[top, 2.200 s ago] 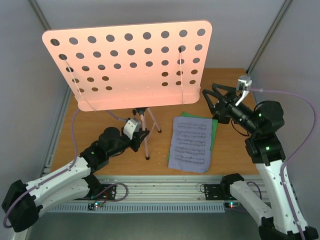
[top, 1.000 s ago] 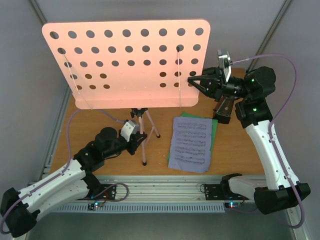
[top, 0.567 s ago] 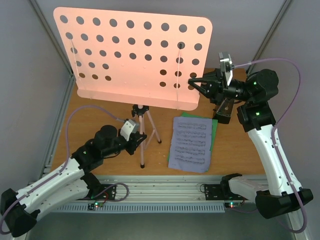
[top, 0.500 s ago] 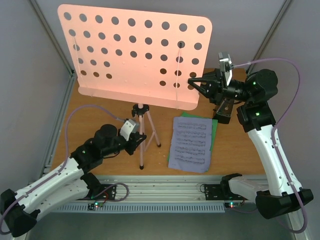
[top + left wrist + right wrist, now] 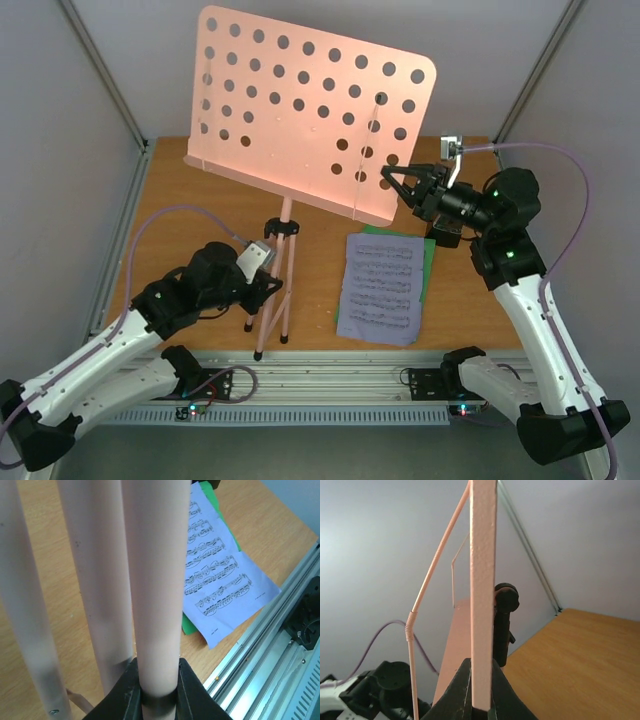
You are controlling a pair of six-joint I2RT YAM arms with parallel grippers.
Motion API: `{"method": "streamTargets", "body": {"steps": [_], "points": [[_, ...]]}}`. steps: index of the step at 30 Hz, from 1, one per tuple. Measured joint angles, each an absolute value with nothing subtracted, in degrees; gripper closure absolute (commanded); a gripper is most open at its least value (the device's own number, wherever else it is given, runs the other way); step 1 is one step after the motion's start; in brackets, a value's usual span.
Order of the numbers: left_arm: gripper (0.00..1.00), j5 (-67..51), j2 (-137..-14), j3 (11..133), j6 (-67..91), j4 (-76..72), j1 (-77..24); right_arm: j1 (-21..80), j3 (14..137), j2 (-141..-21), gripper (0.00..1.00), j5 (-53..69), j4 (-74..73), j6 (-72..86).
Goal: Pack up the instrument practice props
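Clamping on both sides here: my left gripper [image 5: 159,692] is squeezing its jaws around one pink leg tube of the music stand [image 5: 285,215], low on the tripod. The other legs [image 5: 95,580] are lying folded close alongside that tube. My right gripper [image 5: 481,692] is pinching the thin right-hand edge of the hole-punched desk [image 5: 300,100] between its black fingers [image 5: 457,690]. A wire page holder [image 5: 427,585] is curving up just beside that edge.

Pulling back to the overhead view, I'm watching the stand leaning between the two arms, its desk tilting with the right side lower. The gathered legs are pointing down toward the near edge of the table [image 5: 180,190]; I can't tell whether the feet are touching it.

The white sheet [image 5: 380,290] is lying flat between the arms, right of the legs, on top of the green sheet [image 5: 430,262]. A small black shape [image 5: 445,238] is sitting mostly hidden behind my right wrist.
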State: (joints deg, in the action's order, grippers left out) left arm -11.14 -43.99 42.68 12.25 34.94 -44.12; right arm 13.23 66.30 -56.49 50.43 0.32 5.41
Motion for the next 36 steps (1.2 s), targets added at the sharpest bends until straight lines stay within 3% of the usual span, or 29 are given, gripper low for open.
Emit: {"method": "streamTargets", "body": {"steps": [11,20,36], "points": [[1.00,-5.02,-50.33,42.19,15.07,37.54,-43.40,12.88,49.56,-57.82,0.99,37.56,9.30,16.80],[1.00,-2.04,-61.47,40.66,13.69,31.11,-43.27,11.51,41.76,-63.20,0.99,27.75,12.08,23.51],[1.00,-0.60,-76.82,40.47,10.63,20.73,-43.42,5.82,32.58,-75.44,0.98,25.08,22.96,30.15]]}}
